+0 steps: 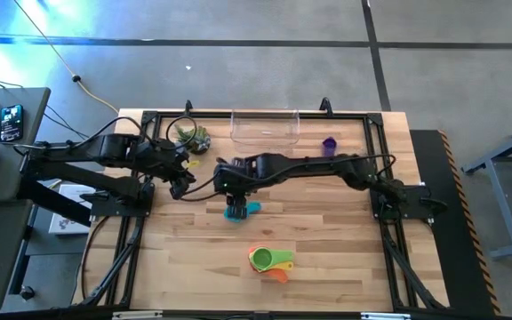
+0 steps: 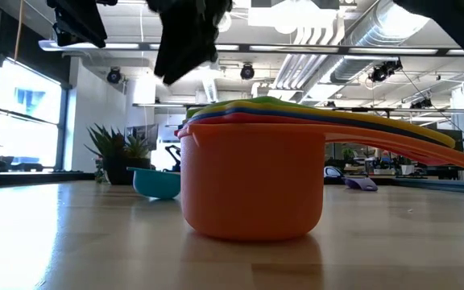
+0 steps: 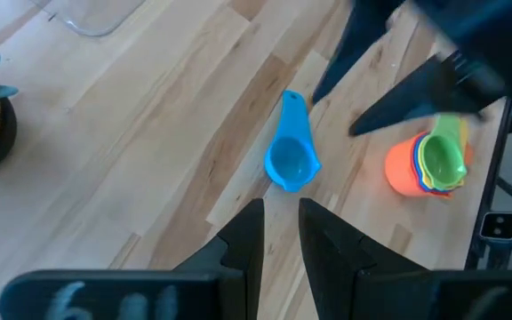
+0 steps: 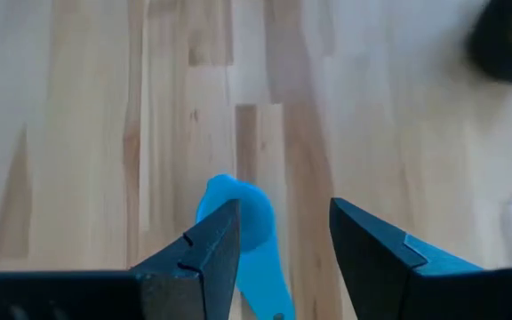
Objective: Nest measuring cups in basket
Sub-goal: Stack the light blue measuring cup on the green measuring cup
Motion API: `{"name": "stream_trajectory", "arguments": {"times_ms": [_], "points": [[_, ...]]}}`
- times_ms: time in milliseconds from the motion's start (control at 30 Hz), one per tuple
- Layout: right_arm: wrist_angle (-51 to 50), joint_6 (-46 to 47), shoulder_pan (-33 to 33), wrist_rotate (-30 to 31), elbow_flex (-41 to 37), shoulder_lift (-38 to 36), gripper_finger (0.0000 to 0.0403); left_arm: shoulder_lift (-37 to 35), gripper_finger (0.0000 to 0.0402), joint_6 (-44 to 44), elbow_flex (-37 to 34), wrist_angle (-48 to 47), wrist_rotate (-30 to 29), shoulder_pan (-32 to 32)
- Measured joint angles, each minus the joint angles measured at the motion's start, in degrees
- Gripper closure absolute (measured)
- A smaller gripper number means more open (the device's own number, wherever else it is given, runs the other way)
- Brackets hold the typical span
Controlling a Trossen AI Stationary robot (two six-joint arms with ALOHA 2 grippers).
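A light blue measuring cup [image 1: 241,211] rests open side up on the wood, its handle [image 3: 293,111] pointing toward the far side. My right gripper [image 1: 235,188] hangs open above it; in its wrist view the bowl [image 4: 249,212] shows between the fingers, and in the low view the cup [image 2: 156,184] sits well below them. Several nested cups [image 1: 268,260], orange outermost with green on top, stand near the table's front. A purple cup [image 1: 329,144] lies beside the clear basket [image 1: 265,126] at the far edge. My left gripper [image 1: 183,183] waits left of centre, narrowly open.
A small potted spiky plant [image 1: 192,136] stands at the far edge, left of the basket and close to my left arm. Bare wood lies between the light blue cup and the nested stack [image 3: 427,164], and along the table's right half.
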Motion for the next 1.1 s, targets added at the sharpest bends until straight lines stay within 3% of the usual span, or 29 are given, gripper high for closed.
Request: {"name": "stream_trajectory", "arguments": {"times_ms": [500, 1100], "points": [[-0.28, -2.7, -0.09, -1.93, 0.0, 8.25, 0.0238, -3.35, 0.0339, -0.05, 0.0, 0.04, -0.74, 0.0], [1.19, -3.76, -1.22, -3.17, -0.02, 12.96, 0.0238, -5.94, 0.0339, -0.92, 0.0, 0.0, -1.29, 0.0]]}}
